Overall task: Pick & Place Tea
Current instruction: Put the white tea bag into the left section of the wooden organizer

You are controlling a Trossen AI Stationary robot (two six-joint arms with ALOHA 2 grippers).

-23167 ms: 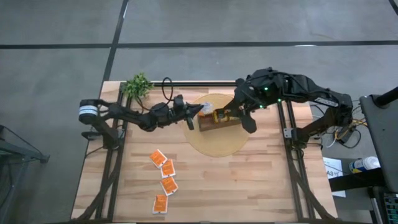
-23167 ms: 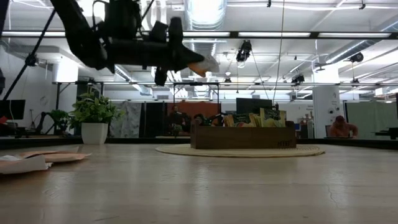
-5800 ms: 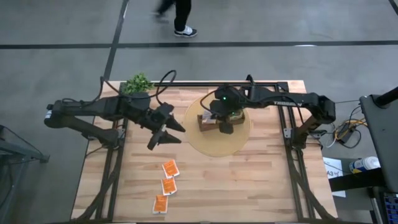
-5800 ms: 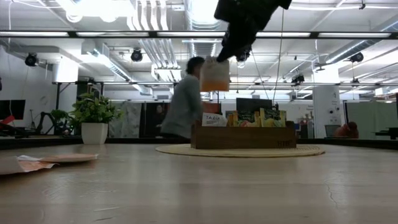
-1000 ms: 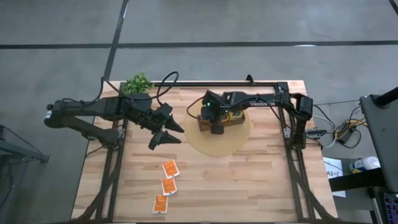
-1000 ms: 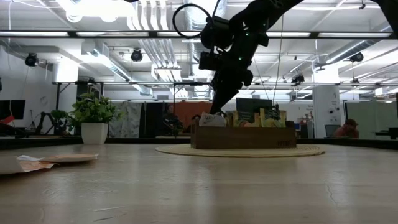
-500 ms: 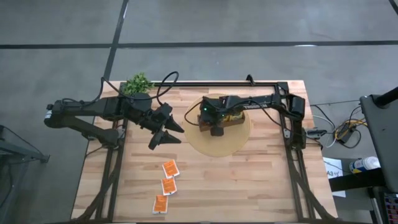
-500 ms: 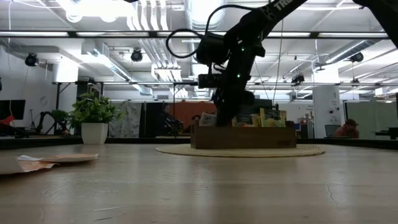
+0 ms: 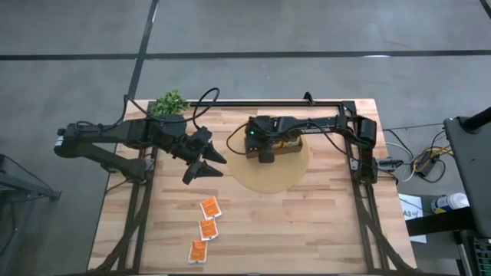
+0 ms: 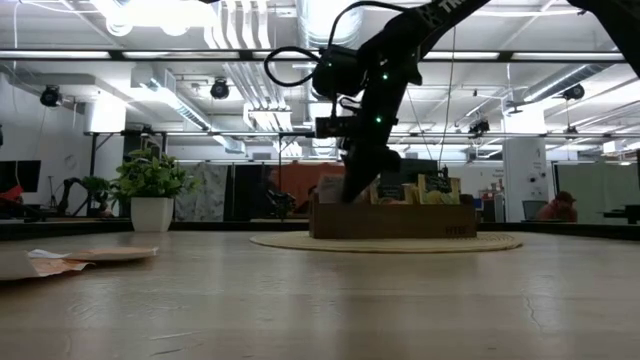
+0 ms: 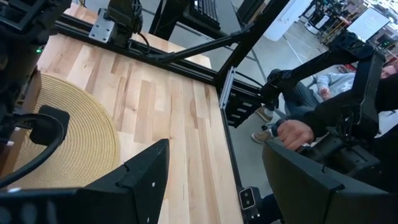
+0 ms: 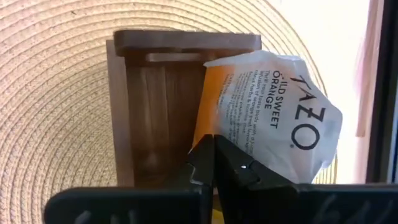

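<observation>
On the left, the left hand (image 9: 201, 170) hung above the bare desk (image 9: 330, 230), its fingers wide apart and holding nothing. Below it in the high view, three orange-and-white tea sachets (image 9: 209, 207) lay in a loose row on the wood, not yet picked. At the centre, the right hand (image 9: 264, 156) stood over the wooden box (image 9: 285, 146) on the round woven mat (image 9: 268, 180), its fingers pressed together on an orange Tazo sachet (image 12: 267, 118) at the box's empty end compartment (image 12: 155, 112). The sachet looked crumpled and skewed, part of it over the box wall. Released like that, it could catch on the rim and tip out onto the mat. Pushing down harder might shove the light box.
</observation>
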